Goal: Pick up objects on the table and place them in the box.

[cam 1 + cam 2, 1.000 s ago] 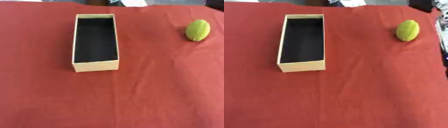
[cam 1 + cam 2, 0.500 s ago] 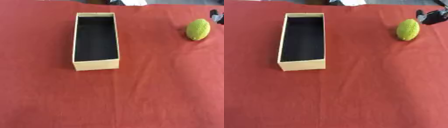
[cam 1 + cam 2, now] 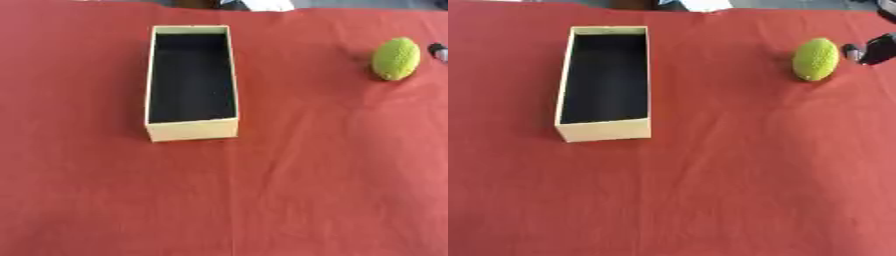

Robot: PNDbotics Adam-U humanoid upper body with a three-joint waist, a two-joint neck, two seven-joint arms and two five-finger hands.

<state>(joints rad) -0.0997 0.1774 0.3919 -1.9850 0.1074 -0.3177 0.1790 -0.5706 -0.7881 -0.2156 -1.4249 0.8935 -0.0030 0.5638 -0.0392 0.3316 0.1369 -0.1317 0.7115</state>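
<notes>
Red cloth (image 3: pixel 710 190) | green fruit (image 3: pixel 815 59) far right, long axis roughly sideways, well apart from box (image 3: pixel 604 131) | R hand (image 3: pixel 871 50) just right of it, holds nothing, finger state unclear | L hand unseen

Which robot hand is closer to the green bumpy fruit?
The right. The right robot hand pokes in from the right edge, just right of the green bumpy fruit and not touching it. The left robot hand shows in neither view.
</notes>
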